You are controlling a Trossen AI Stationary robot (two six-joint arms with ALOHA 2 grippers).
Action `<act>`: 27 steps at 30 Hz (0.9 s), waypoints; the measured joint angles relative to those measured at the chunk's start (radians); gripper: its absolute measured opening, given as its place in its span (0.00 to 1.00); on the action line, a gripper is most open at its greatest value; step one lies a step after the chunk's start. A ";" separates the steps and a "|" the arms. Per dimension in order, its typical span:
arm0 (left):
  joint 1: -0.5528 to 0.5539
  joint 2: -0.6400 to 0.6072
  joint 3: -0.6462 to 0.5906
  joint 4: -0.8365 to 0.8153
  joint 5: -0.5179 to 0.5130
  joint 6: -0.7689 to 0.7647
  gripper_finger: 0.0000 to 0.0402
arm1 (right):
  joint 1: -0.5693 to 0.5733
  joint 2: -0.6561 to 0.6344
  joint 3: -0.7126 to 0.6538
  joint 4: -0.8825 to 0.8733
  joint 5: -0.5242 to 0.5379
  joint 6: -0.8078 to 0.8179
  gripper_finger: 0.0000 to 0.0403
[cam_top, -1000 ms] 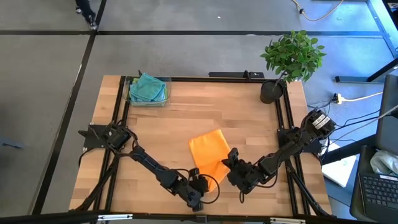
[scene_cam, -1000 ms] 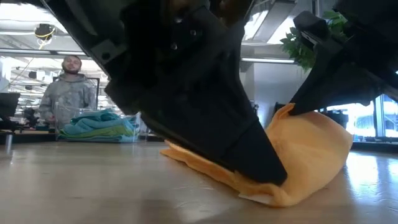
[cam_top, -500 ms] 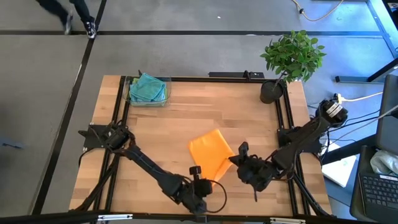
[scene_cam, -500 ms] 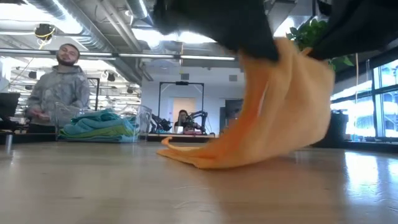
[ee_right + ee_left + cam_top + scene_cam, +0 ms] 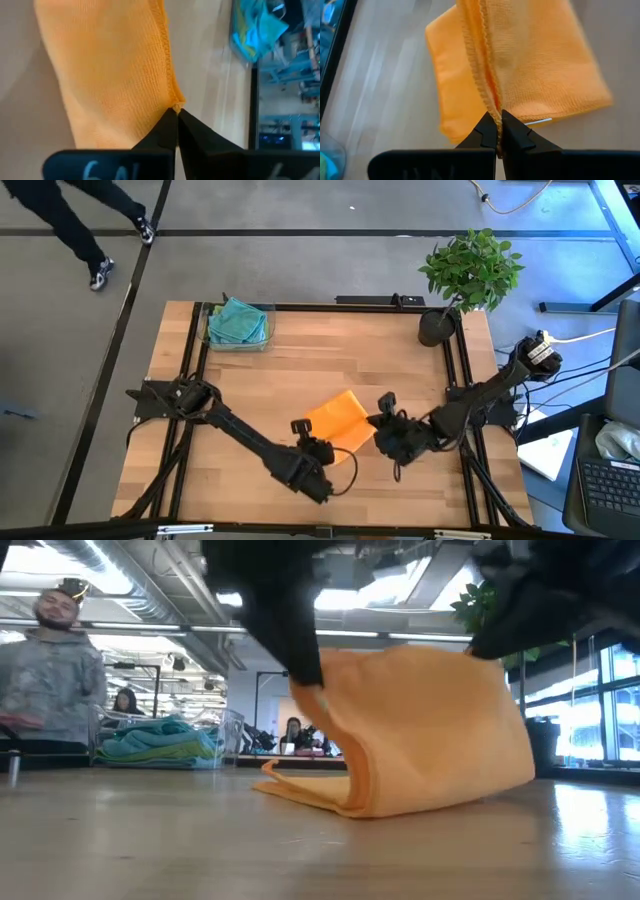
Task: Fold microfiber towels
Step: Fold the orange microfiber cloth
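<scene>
Nearest the front edge of the table [image 5: 250, 370], the left gripper [image 5: 300, 427] pinches a stitched corner of the orange towel [image 5: 338, 420] between its closed fingertips [image 5: 489, 131]; in the left wrist view the doubled hem runs straight out from the pinch toward twelve o'clock, the cloth spreading away from the claw over the wood. Just to the right, at about three o'clock from the towel in the high view, the right gripper [image 5: 384, 418] is likewise clamped on the opposite corner, its two fingers [image 5: 167, 125] meeting on a small tip of orange fabric. In the low view the towel [image 5: 420, 730] hangs lifted between both claws, its upper edge raised, its lower fold resting on the tabletop and curling under itself. It lies a little right of the table's centre, toward the front. Farther back, at the table's eleven o'clock corner, a clear bin [image 5: 238, 326] holds a pile of teal and light blue towels [image 5: 238, 320]. At the one o'clock corner stands a potted plant [image 5: 470, 275]. Beyond the table, a person [image 5: 55, 680] stands in the room.
</scene>
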 joint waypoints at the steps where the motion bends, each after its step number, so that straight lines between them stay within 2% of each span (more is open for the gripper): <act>1: 0.010 0.000 -0.011 0.000 0.002 -0.001 0.00 | -0.023 0.000 0.000 0.002 -0.016 -0.009 0.03; 5: 0.040 -0.001 -0.069 0.010 0.053 -0.017 0.00 | -0.109 0.000 0.000 0.026 -0.104 -0.039 0.02; 9: 0.048 0.000 -0.113 0.015 0.070 -0.058 0.00 | -0.195 0.000 0.000 0.063 -0.262 -0.047 0.03; 11: 0.046 0.000 -0.129 0.023 0.072 -0.075 0.00 | -0.236 0.004 0.000 0.088 -0.305 -0.051 0.04; 16: 0.047 0.000 -0.160 0.029 0.066 -0.105 0.00 | -0.313 0.041 0.000 0.114 -0.325 -0.107 0.04; 22: 0.062 0.000 -0.181 0.029 0.013 -0.119 0.00 | -0.382 0.084 0.000 0.135 -0.355 -0.149 0.02; 27: 0.095 0.000 -0.203 0.028 0.007 -0.118 0.00 | -0.423 0.114 0.000 0.144 -0.358 -0.157 0.04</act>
